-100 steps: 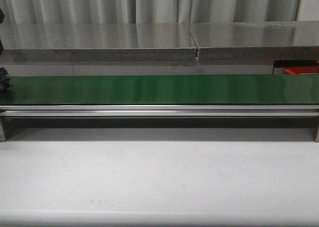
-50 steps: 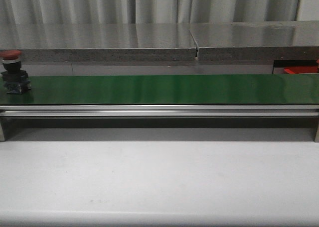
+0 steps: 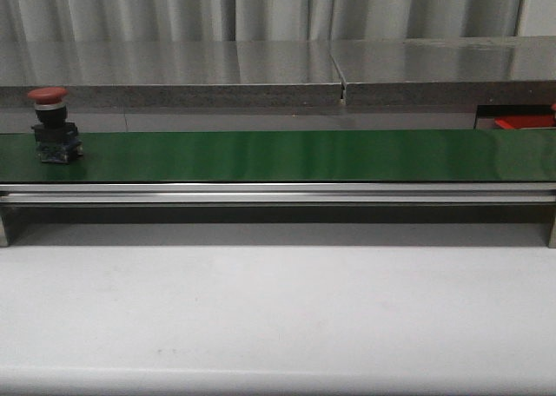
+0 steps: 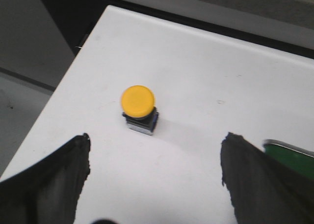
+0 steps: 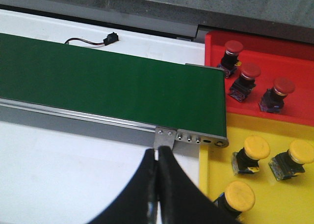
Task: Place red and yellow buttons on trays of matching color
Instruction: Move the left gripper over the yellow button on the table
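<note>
One red button [image 3: 54, 125] rides green belt [image 3: 287, 155] near its left end. Yellow button [image 4: 139, 108] sits on table [image 4: 206, 86] near corner, below left hand [image 4: 156, 177] spread wide, seemingly for pickup. Right hand [image 5: 158, 182] pinched closed, empty, waiting by belt end beside red tray [image 5: 294, 69] and yellow tray [image 5: 274, 130].

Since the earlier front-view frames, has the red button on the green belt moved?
Yes. The red button has travelled rightward along the green belt, away from the picture's left edge, where it was just entering a second ago.
</note>
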Action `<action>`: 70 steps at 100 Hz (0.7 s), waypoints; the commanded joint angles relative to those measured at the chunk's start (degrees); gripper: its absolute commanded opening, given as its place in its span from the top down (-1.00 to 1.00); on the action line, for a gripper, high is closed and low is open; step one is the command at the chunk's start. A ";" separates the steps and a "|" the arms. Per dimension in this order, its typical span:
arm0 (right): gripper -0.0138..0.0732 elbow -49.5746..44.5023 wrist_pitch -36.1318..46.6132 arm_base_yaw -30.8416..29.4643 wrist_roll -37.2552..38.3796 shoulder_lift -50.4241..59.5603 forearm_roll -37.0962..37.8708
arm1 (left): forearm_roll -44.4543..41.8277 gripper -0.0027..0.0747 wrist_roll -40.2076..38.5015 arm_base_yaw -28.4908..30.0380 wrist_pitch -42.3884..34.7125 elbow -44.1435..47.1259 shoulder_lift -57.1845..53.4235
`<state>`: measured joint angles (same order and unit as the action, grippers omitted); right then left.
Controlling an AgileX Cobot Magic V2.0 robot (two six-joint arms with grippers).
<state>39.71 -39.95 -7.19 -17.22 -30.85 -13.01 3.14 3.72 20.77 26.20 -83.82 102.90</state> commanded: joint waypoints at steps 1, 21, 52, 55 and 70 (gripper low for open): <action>0.95 1.40 3.54 0.21 -0.52 0.00 -0.59 | 0.21 -0.46 -0.22 1.10 -6.85 -1.55 -1.52; 0.95 1.40 3.54 0.21 -0.52 0.00 -0.59 | 0.49 -0.46 -0.22 1.27 -5.20 -5.43 4.13; 0.95 1.40 3.54 0.21 -0.52 0.00 -0.59 | 1.32 -0.46 -0.22 1.16 2.42 -18.57 15.92; 0.95 1.40 3.54 0.21 -0.52 0.00 -0.59 | 1.32 -0.46 -0.22 1.16 2.54 -19.77 16.65; 0.95 1.40 3.54 0.21 -0.52 0.00 -0.59 | 1.45 -0.46 -0.22 1.16 2.85 -24.24 20.28</action>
<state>39.71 -39.95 -7.19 -17.22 -30.85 -13.01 3.81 3.72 22.02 31.49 -104.14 125.20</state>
